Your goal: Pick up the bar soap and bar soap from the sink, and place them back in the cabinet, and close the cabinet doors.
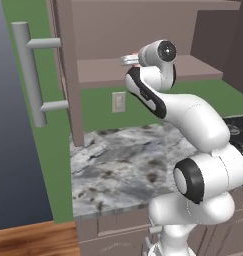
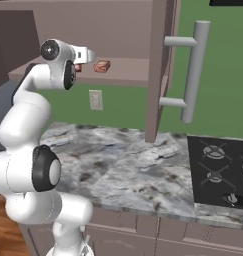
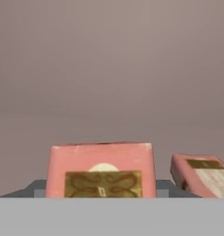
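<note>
Two reddish-orange bar soaps: one (image 3: 102, 170) at lower centre of the hand view, close before the hand (image 2: 88, 56); the other (image 2: 102, 66) on the cabinet (image 2: 118, 30) shelf, upper left of the right base view. The arm reaches up into the cabinet. Whether the hand grips, I cannot tell.

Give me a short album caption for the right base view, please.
White arm reaching its gripper into the open cabinet, one bar soap resting on the shelf.
</note>
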You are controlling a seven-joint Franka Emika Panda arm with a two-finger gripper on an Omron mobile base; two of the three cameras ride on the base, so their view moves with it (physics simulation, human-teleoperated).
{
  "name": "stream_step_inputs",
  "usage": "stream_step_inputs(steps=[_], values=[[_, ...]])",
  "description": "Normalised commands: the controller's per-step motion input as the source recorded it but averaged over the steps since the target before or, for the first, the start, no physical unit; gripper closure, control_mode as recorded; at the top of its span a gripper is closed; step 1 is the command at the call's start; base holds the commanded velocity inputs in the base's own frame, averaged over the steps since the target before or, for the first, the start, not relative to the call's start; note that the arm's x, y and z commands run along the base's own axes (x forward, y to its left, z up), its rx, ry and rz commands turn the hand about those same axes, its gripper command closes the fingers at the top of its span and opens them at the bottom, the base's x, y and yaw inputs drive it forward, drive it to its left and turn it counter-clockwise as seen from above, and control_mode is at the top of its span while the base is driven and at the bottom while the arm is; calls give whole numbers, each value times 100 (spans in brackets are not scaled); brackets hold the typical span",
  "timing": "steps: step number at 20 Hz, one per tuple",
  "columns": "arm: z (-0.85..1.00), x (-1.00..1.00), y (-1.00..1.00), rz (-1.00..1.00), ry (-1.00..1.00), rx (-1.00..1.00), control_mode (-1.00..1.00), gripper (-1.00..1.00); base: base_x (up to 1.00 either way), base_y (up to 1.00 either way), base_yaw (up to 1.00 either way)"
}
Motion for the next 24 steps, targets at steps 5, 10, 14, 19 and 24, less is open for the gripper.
stream_step_inputs(steps=[5, 10, 14, 19, 24], values=[[-16, 28, 0, 0, 0, 0, -100, 100, 0, 0, 0], [-14, 27, 0, 0, 0, 0, -100, 100, 0, 0, 0], [-19, 27, 0, 0, 0, 0, -100, 100, 0, 0, 0], [-5, 13, 0, 1, 1, 0, -100, 100, 0, 0, 0], [0, 0, 0, 1, 0, 0, -100, -100, 0, 0, 0]])
